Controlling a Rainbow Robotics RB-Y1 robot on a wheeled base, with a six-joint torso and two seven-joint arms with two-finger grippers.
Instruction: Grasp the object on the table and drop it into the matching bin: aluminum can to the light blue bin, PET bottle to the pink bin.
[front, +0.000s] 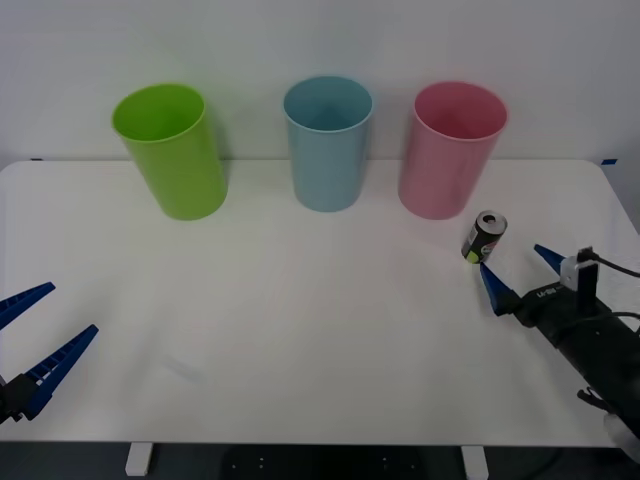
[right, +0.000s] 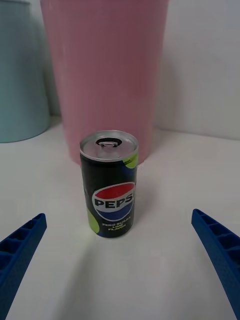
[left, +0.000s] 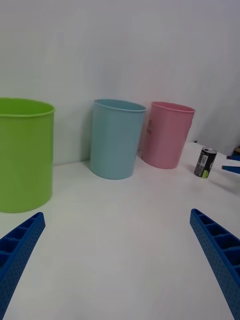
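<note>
The aluminum can (front: 484, 237), small and black with yellow-green marks and a silver top, stands upright on the white table (front: 300, 330) just in front of the pink bin (front: 450, 150). My right gripper (front: 520, 272) is open just in front and to the right of the can, which sits ahead of the gap between the blue fingers (right: 22, 245), untouched. The can (right: 110, 187) hides part of the pink bin (right: 105, 75) in the right wrist view. The light blue bin (front: 327, 142) stands at the back centre. My left gripper (front: 40, 335) waits open at the table's front left.
A lime green bin (front: 172, 150) stands at the back left, in a row with the other two bins against the white wall. Bare tabletop stretches between the bins and the table's front edge. The table's right edge lies close to my right arm.
</note>
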